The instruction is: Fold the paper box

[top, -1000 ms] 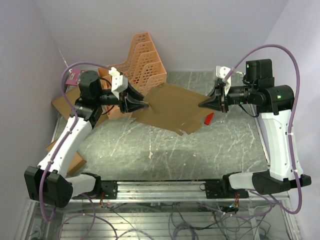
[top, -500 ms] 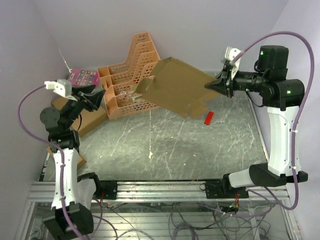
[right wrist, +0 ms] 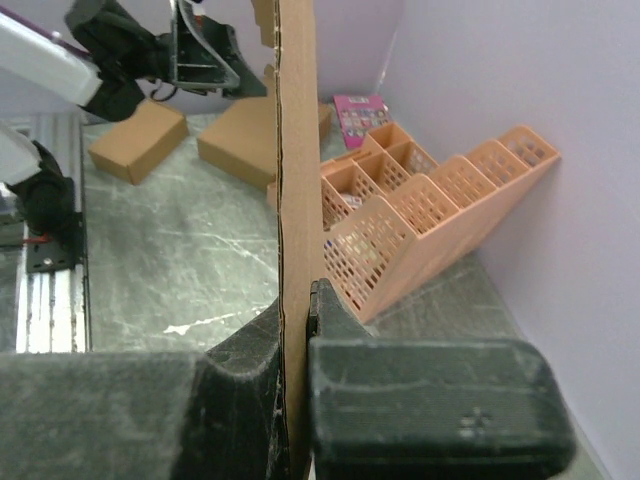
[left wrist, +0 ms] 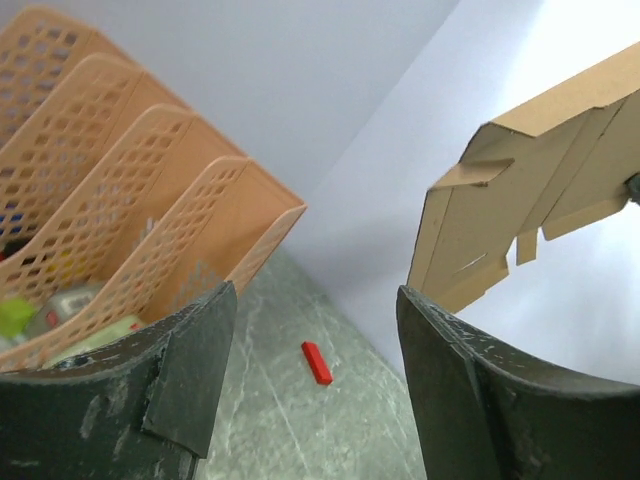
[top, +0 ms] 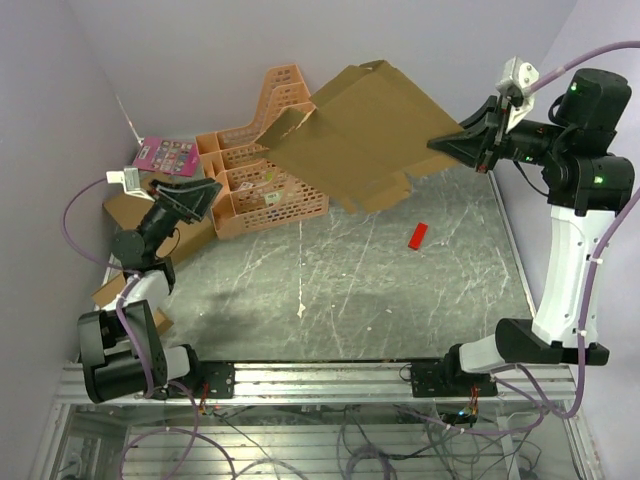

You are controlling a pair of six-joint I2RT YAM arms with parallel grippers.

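1. Right end effector: jaws narrow and clamped on the right edge of the paper box. The right wrist view shows the board edge-on, pinched between the two fingers.
2. Paper box: held in the air above the far right part of the table. It is tilted, touches nothing else, and is carried by the right end effector alone.
3. Left end effector: jaws wide and holding nothing. It points toward the sheet from the near left and is well apart from it. In the left wrist view the sheet hangs beyond the open fingers.
4. Progress (judgement): the sheet is still almost flat. One notched flap on its left edge bends slightly, no wall stands up and no tab is tucked in. Nearly all of the folding appears to be left.
5. Surroundings:
   - an orange mesh rack at the far left;
   - a red block on the table below the sheet;
   - a pink packet and two brown cardboard boxes at the left.
6. Change from one second ago: the sheet then was held lower in the air, with both end effectors at its opposite edges.
7. Change from half a second ago: the left end effector had already let go and drawn back. Since then the right has carried the sheet higher and farther right, and the left arm has folded lower.
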